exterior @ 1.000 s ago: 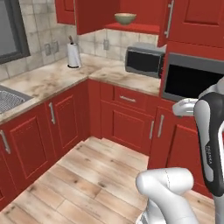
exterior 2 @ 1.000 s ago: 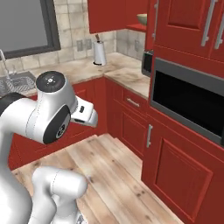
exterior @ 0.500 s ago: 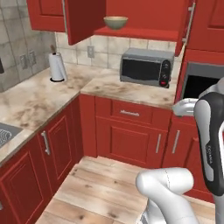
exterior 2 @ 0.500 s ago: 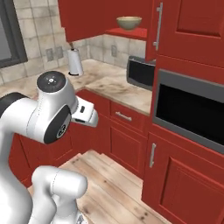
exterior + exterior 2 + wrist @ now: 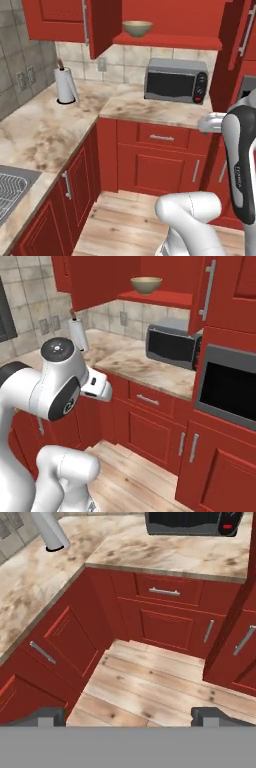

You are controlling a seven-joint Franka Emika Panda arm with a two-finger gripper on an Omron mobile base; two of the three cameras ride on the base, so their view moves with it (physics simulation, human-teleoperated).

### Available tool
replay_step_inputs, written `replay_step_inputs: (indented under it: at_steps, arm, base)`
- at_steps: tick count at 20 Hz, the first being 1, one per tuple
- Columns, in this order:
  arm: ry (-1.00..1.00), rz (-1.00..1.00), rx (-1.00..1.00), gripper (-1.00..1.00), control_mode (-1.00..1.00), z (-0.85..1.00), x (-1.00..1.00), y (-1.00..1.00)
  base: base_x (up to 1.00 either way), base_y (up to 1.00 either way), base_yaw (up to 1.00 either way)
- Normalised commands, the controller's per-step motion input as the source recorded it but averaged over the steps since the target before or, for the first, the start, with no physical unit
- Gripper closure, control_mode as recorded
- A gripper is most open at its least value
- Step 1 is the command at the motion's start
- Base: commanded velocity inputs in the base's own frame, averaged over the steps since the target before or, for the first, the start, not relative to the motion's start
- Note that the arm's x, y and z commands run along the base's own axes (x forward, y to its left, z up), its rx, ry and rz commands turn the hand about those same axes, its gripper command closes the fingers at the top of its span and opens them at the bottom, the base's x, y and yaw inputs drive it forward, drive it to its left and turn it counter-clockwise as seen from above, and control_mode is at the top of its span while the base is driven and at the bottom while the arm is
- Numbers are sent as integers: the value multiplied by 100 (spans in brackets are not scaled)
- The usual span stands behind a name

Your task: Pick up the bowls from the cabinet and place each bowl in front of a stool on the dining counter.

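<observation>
An olive-tan bowl (image 5: 137, 28) (image 5: 146, 284) stands upright on the red shelf (image 5: 170, 41) (image 5: 165, 298) of the open wall cabinet, above the microwave. The cabinet's doors (image 5: 55, 20) (image 5: 222, 291) stand swung out, each with a long grey bar handle. My gripper (image 5: 129, 716) is open, its two dark fingertips wide apart with nothing between them. It hangs well below and short of the shelf and looks down at the wooden floor and the lower cabinets. The dining counter and the stools are out of view.
A grey microwave (image 5: 176, 80) (image 5: 172, 346) sits on the marble corner counter (image 5: 45, 130). A paper towel roll (image 5: 65, 85) (image 5: 50, 529) stands at its back left, a sink (image 5: 12, 187) lies nearer left. A built-in oven (image 5: 227, 391) is on the right. Wooden floor (image 5: 150, 687) lies ahead.
The whole picture has shifted because the base moved: the open cabinet, bowl and microwave now sit nearer and more central. The arm holds the same pose and the gripper stays open.
</observation>
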Motion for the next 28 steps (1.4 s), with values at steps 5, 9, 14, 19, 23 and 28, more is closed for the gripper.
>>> replay_step_inputs:
  at_steps: [5,9,14,19,23,28]
  arm:
    - [0,0,0,-100,100,0,0,0]
    - [0,0,0,-100,100,0,0,0]
    - [0,0,0,-100,100,0,0,0]
    - [0,0,0,-100,100,0,0,0]
    - [0,0,0,-100,100,0,0,0]
    - [0,0,0,-100,100,0,0,0]
  base:
    - [80,12,-4]
    - [97,5,-5]
    - [93,31,-10]
    - [72,62,-16]
    - [65,33,-16]
    - [60,0,-8]
